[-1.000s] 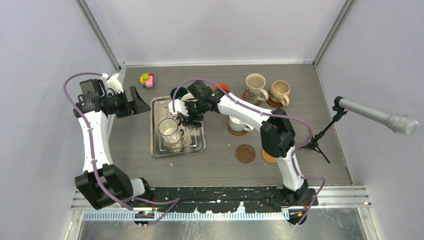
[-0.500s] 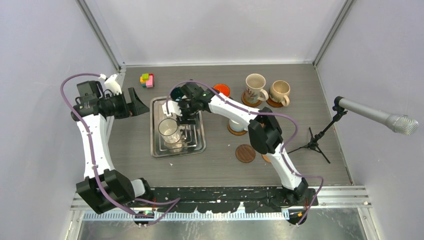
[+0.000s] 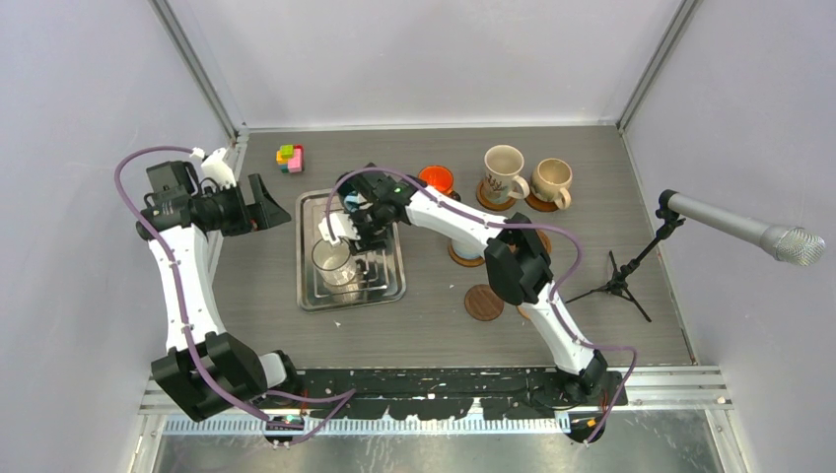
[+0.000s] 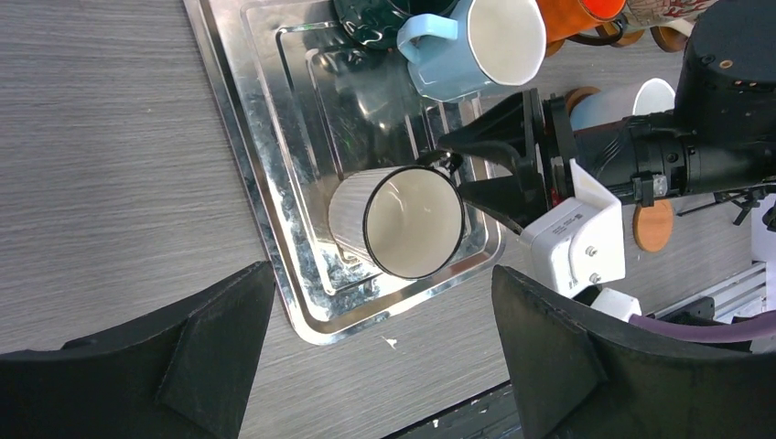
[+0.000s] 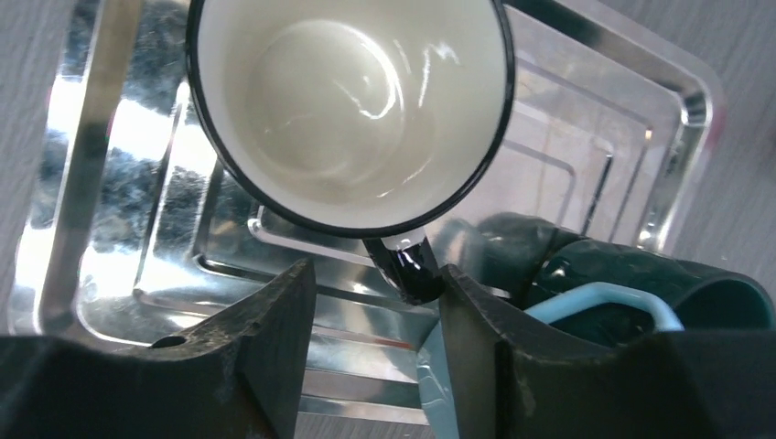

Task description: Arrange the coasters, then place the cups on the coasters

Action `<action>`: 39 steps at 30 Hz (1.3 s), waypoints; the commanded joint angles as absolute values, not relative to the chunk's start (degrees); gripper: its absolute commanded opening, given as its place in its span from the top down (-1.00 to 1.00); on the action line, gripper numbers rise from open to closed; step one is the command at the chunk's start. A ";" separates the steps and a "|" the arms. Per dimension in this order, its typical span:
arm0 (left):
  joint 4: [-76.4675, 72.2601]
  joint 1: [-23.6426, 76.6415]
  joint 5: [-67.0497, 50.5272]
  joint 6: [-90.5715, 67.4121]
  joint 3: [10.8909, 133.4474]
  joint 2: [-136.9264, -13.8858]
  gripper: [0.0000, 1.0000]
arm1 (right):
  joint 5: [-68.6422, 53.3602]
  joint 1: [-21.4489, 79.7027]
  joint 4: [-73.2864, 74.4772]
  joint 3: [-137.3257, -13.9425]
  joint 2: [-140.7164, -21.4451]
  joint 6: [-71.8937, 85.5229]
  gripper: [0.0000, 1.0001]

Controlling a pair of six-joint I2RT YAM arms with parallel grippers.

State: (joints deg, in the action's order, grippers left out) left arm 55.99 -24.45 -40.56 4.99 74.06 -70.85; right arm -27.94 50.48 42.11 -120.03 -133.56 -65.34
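A white cup with a black rim (image 3: 333, 258) stands in the silver tray (image 3: 350, 301). My right gripper (image 5: 377, 311) straddles its black handle (image 5: 412, 270). The jaws are still apart, one finger touching the handle and a gap at the other. A dark green cup (image 4: 366, 18) and a light blue cup (image 4: 476, 41) sit at the tray's far end. My left gripper (image 3: 271, 207) hovers open left of the tray, holding nothing. Two beige cups (image 3: 504, 172) (image 3: 552, 180) stand on coasters. A bare dark brown coaster (image 3: 483, 302) lies near the front.
An orange cup (image 3: 435, 178) stands behind the right arm. A further cup on a coaster (image 3: 463, 251) is mostly under that arm. Coloured blocks (image 3: 290, 158) lie at the back left. A microphone on a small tripod (image 3: 621, 281) stands at the right.
My right gripper has moved left and nearer over the tray to the white cup's handle, and its jaws have narrowed. The left arm has drifted slightly left.
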 commanded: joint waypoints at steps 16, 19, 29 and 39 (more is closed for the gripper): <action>54.76 -26.51 -42.43 5.36 74.35 -71.90 -0.80 | -19.43 55.09 42.52 -118.50 -130.51 -51.42 0.02; 55.06 -26.95 -42.33 5.66 74.48 -71.81 -0.80 | -18.31 55.06 40.82 -118.57 -130.95 -48.87 0.07; 54.22 -27.51 -42.56 6.01 74.23 -72.44 -0.79 | -18.25 54.86 35.63 -112.40 -125.73 -41.84 0.82; 51.49 -27.44 -45.18 4.43 73.73 -73.72 -0.77 | -20.19 53.16 24.11 -101.02 -110.73 -27.42 0.99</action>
State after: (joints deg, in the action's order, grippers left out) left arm 54.68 -27.03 -42.22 4.93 73.97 -73.73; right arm -17.85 54.35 34.15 -101.23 -122.04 -36.01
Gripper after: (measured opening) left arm 0.886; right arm 0.222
